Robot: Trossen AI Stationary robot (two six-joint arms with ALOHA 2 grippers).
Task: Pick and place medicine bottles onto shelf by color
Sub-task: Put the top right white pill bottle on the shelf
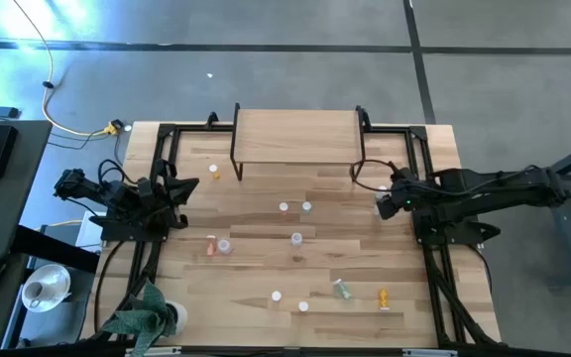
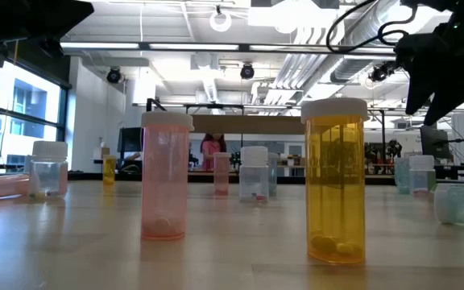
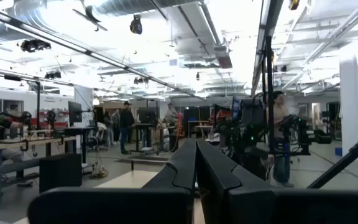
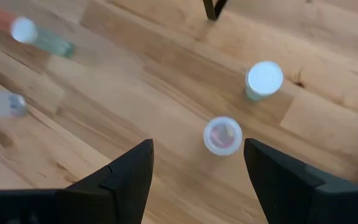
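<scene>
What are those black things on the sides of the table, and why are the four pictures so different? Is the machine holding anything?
Those are two robot arms, each ending in a two-finger pincher called a gripper. One picture looks straight down from above. One sits at table height, so the little bottles look huge. The other two come from cameras on each arm's wrist.

On the light wooden table lie small plastic medicine bottles with white caps, like the orange bottle and the pink bottle. Some stand, some lie on their sides. At the back is the small wooden shelf with black legs, with nothing on top.

The left gripper is shut and waits at the left edge. The right gripper is open above a white-capped bottle. Neither one holds anything.
</scene>
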